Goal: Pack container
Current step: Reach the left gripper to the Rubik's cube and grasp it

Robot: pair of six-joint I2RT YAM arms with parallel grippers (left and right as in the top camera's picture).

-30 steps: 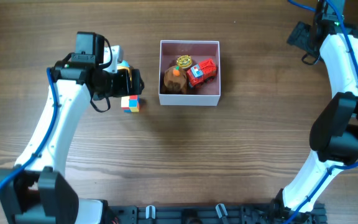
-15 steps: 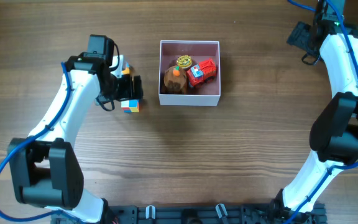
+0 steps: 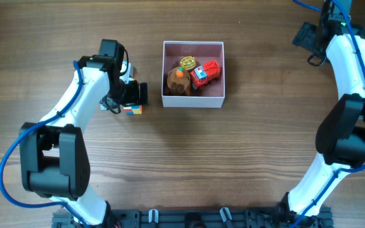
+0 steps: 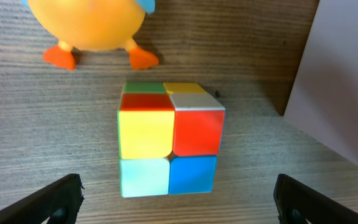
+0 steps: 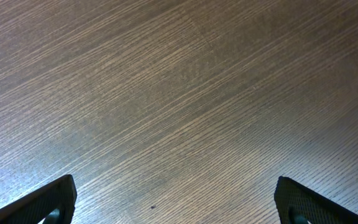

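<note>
The container [image 3: 193, 101] is a square white-walled box with a pink inside at the table's middle back; its white wall shows in the left wrist view [image 4: 347, 87]. It holds a brown toy [image 3: 177, 81], a red truck [image 3: 206, 72] and a yellow round toy [image 3: 187, 62]. A multicoloured cube [image 3: 132, 109] [image 4: 169, 138] lies left of the box. An orange duck toy [image 4: 95, 28] lies just beyond the cube. My left gripper [image 3: 130, 96] [image 4: 176, 205] is open and empty, right over the cube. My right gripper [image 5: 176, 202] is open and empty over bare wood at the far right back.
The right arm [image 3: 353, 76] runs along the table's right side. The left arm [image 3: 68, 120] reaches in from the front left. The table is brown wood.
My left gripper has moved down, closer to the cube. The right arm has not moved.
</note>
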